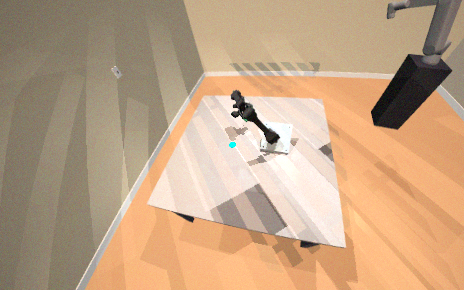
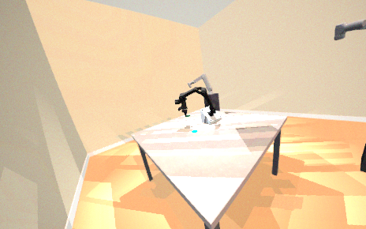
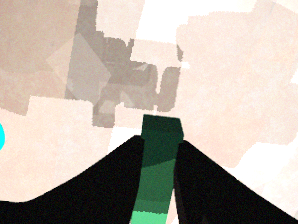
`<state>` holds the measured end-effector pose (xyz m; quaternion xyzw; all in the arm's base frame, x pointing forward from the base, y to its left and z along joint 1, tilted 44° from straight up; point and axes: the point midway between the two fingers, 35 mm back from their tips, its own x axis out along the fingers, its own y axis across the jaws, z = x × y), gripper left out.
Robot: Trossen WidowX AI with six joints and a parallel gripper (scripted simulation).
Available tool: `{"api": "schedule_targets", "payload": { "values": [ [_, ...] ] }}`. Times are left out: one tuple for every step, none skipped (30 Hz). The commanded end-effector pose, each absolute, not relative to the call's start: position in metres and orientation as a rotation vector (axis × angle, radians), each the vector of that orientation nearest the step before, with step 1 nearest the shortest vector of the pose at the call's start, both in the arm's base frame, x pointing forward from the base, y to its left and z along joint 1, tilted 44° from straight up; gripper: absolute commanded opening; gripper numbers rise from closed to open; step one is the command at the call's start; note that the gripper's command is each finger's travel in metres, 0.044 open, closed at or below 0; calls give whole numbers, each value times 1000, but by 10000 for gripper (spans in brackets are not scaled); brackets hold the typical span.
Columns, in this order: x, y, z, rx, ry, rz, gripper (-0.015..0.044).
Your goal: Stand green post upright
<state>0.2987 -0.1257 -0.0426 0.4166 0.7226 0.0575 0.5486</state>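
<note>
The green post [image 3: 159,175] [image 2: 188,116] [image 1: 245,120] is held off the table between the fingertips. In the wrist view its dark end sticks out just past the fingers and its lighter part runs down out of the frame. In the exterior view it looks roughly level, but it is too small to tell its exact tilt. My gripper [image 3: 161,142] [image 2: 186,114] is shut on the post. The cyan circle [image 1: 232,145] [image 2: 194,131] [image 3: 1,136] lies flat on the table, at the left edge of the wrist view, away from below the gripper.
The arm's white base plate [image 1: 277,146] [image 2: 205,117] stands on the table [image 1: 200,185] [image 2: 205,166]. Shadows of the arm fall on the table near the circle. A grey arm on a black pedestal [image 1: 410,92] stands beyond the table.
</note>
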Motion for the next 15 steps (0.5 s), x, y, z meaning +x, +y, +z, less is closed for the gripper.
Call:
{"api": "schedule_targets", "payload": {
  "values": [
    [305,-116,-33,973,1710,153,23],
    [306,-115,-30,969,1708,157,23],
    [307,-113,-28,965,1707,161,23],
    [309,-111,-26,961,1706,165,23],
    [310,-109,-24,957,1704,168,23],
    [311,-107,-21,953,1703,172,23],
    [312,-105,-19,949,1702,176,23],
    [313,-103,-17,945,1700,180,23],
    [314,-101,-14,941,1699,184,23],
    [316,-99,-12,937,1698,188,23],
    [317,-97,-10,934,1696,192,23],
    [318,-95,-8,930,1695,196,23],
    [319,-93,-5,926,1694,200,23],
    [320,-91,-3,922,1692,204,23],
    [321,-89,-1,918,1691,208,23]
  ]
}}
